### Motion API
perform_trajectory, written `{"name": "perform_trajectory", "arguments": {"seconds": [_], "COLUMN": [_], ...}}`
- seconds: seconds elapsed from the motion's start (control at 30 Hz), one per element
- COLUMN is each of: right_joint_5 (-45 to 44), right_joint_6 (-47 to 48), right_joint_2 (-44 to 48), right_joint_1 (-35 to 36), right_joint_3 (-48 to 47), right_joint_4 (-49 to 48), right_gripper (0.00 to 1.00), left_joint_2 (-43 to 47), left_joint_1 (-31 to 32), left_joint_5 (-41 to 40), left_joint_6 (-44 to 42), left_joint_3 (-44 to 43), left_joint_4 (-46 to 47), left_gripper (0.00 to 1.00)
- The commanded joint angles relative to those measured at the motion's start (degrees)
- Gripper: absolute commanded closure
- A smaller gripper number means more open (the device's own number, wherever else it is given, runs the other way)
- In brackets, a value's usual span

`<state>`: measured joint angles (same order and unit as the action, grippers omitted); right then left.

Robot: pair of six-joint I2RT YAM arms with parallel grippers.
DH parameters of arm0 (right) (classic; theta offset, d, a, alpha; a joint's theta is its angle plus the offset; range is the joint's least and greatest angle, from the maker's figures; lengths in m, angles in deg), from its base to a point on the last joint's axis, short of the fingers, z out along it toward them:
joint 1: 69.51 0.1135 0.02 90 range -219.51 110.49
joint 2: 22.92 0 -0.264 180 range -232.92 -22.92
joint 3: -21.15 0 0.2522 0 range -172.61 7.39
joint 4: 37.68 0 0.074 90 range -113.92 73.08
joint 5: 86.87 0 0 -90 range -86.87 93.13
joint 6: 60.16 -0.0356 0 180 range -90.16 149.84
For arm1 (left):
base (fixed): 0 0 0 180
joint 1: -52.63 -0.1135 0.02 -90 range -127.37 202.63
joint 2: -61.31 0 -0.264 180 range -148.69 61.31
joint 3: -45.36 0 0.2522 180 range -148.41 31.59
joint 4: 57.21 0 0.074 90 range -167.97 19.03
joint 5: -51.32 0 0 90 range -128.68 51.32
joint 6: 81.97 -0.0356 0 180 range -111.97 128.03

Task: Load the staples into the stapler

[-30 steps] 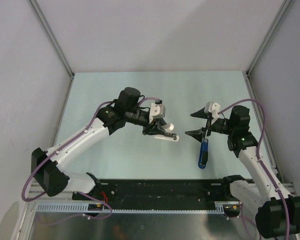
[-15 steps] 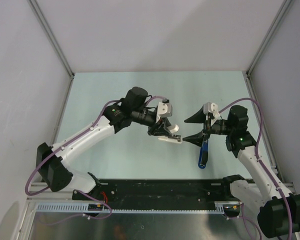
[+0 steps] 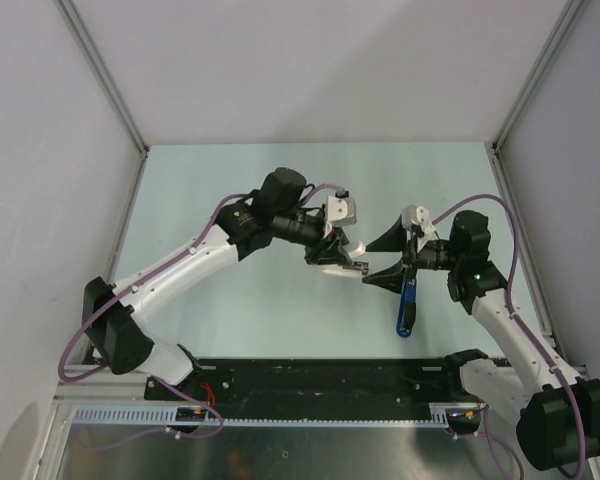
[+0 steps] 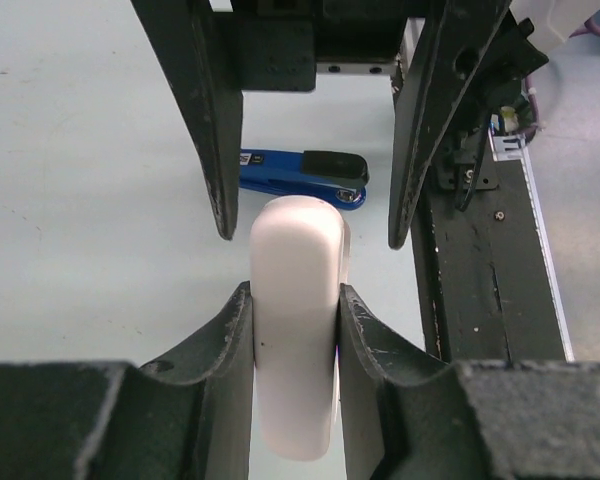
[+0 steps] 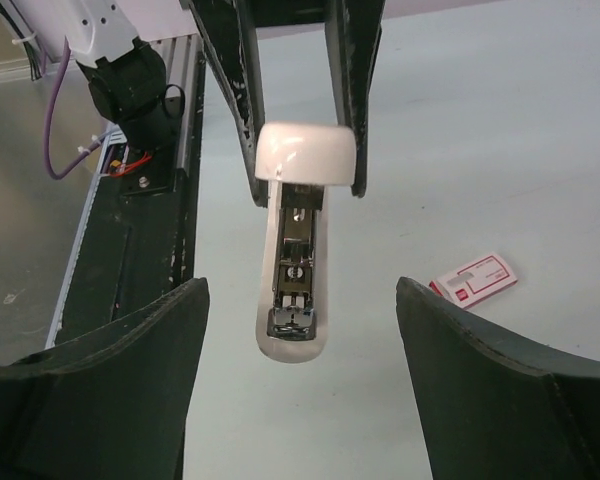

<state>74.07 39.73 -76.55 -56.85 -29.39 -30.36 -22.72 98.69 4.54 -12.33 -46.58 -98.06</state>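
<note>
My left gripper [image 4: 295, 300] is shut on a white stapler [image 4: 292, 330], holding it in the air above the table. Its open side faces the right wrist camera, showing the metal staple channel [image 5: 298, 285]. My right gripper [image 5: 300, 292] is open; its fingers stand on either side of the white stapler's [image 3: 345, 262] free end without touching it. A blue stapler with black parts [image 3: 407, 308] lies flat on the table below the right gripper [image 3: 372, 260]. The pink-and-white staples box [image 5: 475, 278] lies on the table behind; no loose staples show.
The black base rail [image 3: 320, 385] runs along the near edge, with a toothed metal strip [image 3: 260, 418] in front. Grey walls and metal frame posts [image 3: 105, 85] close in the left, back and right. Purple cables [image 3: 195, 235] loop off both arms.
My left arm has carried the white stapler to the right, up to the right gripper. The right gripper has shifted slightly left and its jaws have narrowed a little around the stapler's end.
</note>
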Motion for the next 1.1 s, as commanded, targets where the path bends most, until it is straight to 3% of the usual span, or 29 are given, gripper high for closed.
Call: {"name": "perform_trajectory", "arguments": {"seconds": [0.0, 0.53, 1.07], "right_joint_5": [-0.27, -3.01, -1.31], "right_joint_6": [-0.34, 2.21, 2.05], "right_joint_2": [-0.67, -2.1, -2.93], "right_joint_1": [0.87, 1.61, 2.25], "right_joint_3": [0.46, 1.73, 3.04], "right_joint_4": [-2.03, -1.39, -2.83], "right_gripper": [0.22, 0.58, 0.83], "left_joint_2": [-0.98, -1.96, -1.33], "left_joint_1": [0.77, 1.46, 1.32], "left_joint_5": [-0.55, -1.63, -0.92], "left_joint_6": [2.36, 4.0, 8.42], "left_joint_3": [-4.0, -8.06, -12.79], "left_joint_4": [1.34, 1.34, 1.38], "left_gripper": [1.0, 1.0, 1.0]}}
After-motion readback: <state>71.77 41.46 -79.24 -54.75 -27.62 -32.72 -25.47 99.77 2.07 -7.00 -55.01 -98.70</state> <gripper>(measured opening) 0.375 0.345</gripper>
